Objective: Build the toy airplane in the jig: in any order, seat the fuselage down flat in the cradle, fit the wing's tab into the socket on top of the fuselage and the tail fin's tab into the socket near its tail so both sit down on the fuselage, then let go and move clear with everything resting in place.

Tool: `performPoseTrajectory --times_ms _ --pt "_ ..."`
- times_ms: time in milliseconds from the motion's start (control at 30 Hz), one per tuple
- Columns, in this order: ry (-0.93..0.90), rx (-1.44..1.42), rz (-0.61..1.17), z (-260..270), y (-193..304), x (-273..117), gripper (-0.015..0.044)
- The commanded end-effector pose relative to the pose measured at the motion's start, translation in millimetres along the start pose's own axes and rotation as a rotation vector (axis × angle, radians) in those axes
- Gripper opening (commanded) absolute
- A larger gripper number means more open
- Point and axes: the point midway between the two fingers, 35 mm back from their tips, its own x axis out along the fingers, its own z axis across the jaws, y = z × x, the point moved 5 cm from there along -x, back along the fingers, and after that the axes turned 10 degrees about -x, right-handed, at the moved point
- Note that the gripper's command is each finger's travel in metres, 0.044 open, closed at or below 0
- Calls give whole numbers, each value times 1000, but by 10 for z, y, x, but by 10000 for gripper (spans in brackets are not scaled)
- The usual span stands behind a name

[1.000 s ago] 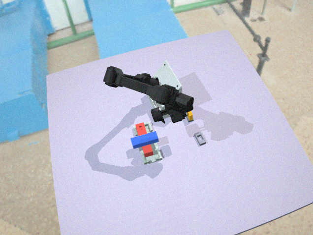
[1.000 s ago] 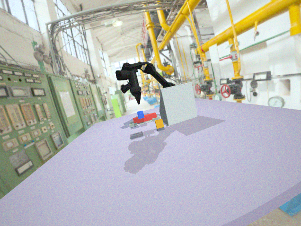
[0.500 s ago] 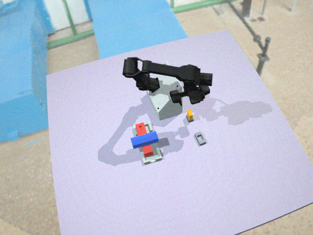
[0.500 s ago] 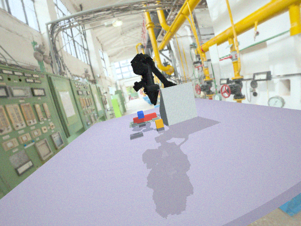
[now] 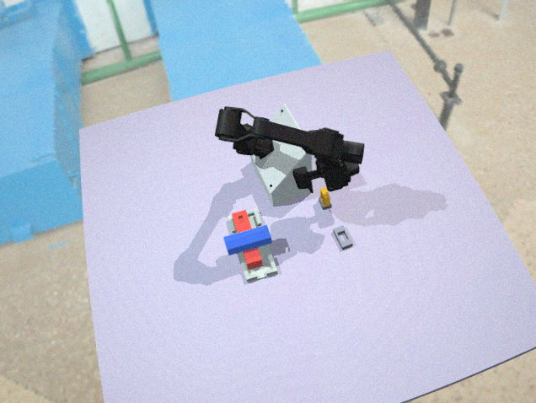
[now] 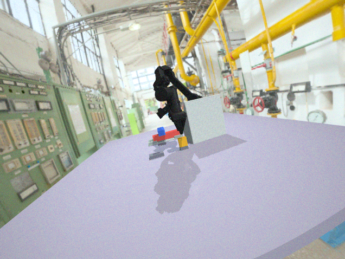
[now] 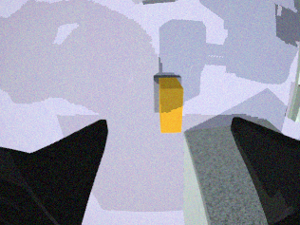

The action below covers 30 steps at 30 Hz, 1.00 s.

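The red fuselage [image 5: 253, 259] [image 6: 172, 134] lies in the pale cradle [image 5: 262, 273] [image 6: 151, 143]. The blue wing [image 5: 248, 239] [image 6: 161, 131] lies crosswise on top of it; its tab is hidden. The socket near the tail shows as an empty dark hole in the top view. The yellow tail fin [image 5: 324, 197] [image 6: 183, 142] [image 7: 171, 120] stands upright in a small grey holder [image 5: 326, 207] [image 6: 184, 148] [image 7: 157, 100]. My gripper [image 5: 332, 187] [image 6: 181, 133] [image 7: 172, 124] is open and empty, above and close to the fin. In the wrist view the fin appears between the fingertips.
An empty grey holder [image 5: 343, 238] [image 6: 156, 155] [image 7: 159, 1] lies on the lilac table beyond the fin. A large pale angular block [image 5: 289, 193] [image 6: 206, 120] [image 7: 228, 175] stands close beside the fin and shows by the right finger in the wrist view.
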Motion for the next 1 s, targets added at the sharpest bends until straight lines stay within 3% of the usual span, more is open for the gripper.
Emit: performPoseTrajectory --times_ms 0,967 --pt "12 -9 9 -12 23 112 440" --pt "14 -9 9 -19 22 541 440"
